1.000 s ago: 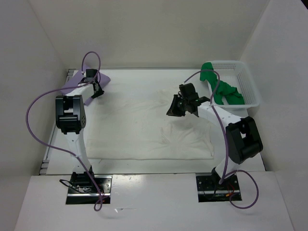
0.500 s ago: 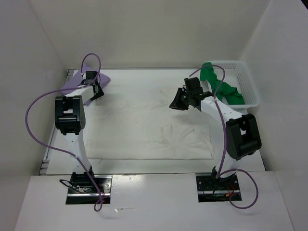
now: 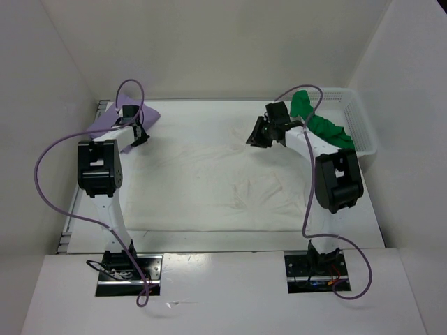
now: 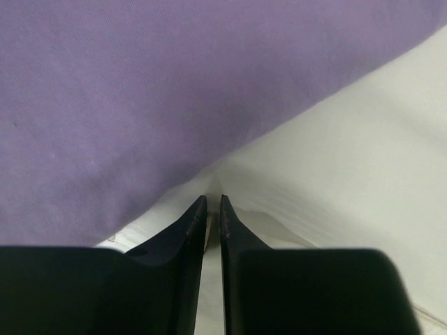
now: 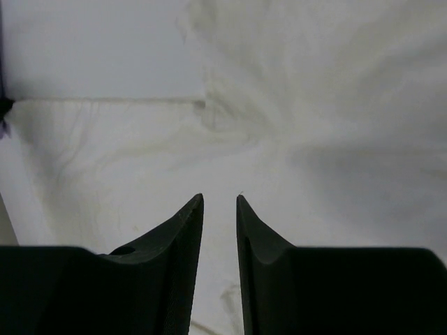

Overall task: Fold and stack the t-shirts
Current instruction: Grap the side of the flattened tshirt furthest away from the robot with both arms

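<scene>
White walls close in a white table [image 3: 209, 107], and most of it is covered by the white t-shirt [image 3: 209, 181], spread flat with a few creases. From above, its longer span runs left to right.

The lavender t-shirt [image 3: 105, 120] lies at the white shirt's far-left corner. The green t-shirt [image 3: 325, 129] is off its far-right corner, heaped in a white mesh basket [image 3: 360, 118] with one end hanging over the rim.

The left gripper [image 3: 138, 134] sits at the white shirt's far-left corner. In its wrist view the fingers [image 4: 188, 237] are drawn almost together, with only a sliver between them. The tips point at the line where lavender cloth overlaps white. White cloth shows in the slit.

The right gripper [image 3: 257, 134] hovers above the white shirt's far edge, inward of the far-right corner. Its fingers [image 5: 265, 237] stand a narrow gap apart and hold nothing, with wrinkled white cloth directly below.

Each arm is thus near its own end of the white shirt's far edge, and neither is clearly the closer. The body of the shirt lies nearward from both grippers. A fold from here would probably bring that far edge toward the near one, across the shorter span. The left side needs care, since the lavender cloth sits just beside the white edge there.
</scene>
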`<move>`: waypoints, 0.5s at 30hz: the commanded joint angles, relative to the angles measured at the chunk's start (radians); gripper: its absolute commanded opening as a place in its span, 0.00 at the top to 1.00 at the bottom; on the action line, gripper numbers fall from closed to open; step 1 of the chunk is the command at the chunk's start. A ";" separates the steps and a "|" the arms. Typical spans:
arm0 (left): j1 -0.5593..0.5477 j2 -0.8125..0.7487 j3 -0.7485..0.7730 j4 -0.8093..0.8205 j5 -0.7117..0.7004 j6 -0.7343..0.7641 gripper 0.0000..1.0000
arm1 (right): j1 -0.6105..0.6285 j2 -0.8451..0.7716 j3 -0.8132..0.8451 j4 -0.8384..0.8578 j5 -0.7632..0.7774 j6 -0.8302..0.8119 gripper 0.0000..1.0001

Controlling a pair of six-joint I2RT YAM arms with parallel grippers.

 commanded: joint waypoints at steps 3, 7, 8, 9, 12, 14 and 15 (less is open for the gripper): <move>0.003 -0.078 -0.031 0.001 0.065 -0.037 0.84 | -0.055 0.183 0.263 0.007 0.145 -0.056 0.69; 0.003 -0.096 -0.031 0.010 0.087 -0.047 0.92 | -0.090 0.335 0.470 -0.029 0.222 -0.097 0.68; 0.003 -0.096 -0.031 0.010 0.097 -0.047 0.94 | -0.101 0.364 0.505 -0.041 0.239 -0.111 0.68; 0.003 -0.096 -0.031 0.010 0.110 -0.047 0.94 | -0.101 0.390 0.541 -0.056 0.257 -0.122 0.63; 0.003 -0.131 -0.060 0.027 0.085 -0.057 0.96 | -0.101 0.521 0.737 -0.142 0.317 -0.169 0.56; 0.003 -0.141 -0.071 0.027 0.096 -0.048 0.99 | -0.101 0.634 0.918 -0.203 0.380 -0.197 0.53; 0.003 -0.141 -0.071 0.027 0.096 -0.048 0.99 | -0.101 0.670 0.972 -0.229 0.403 -0.197 0.53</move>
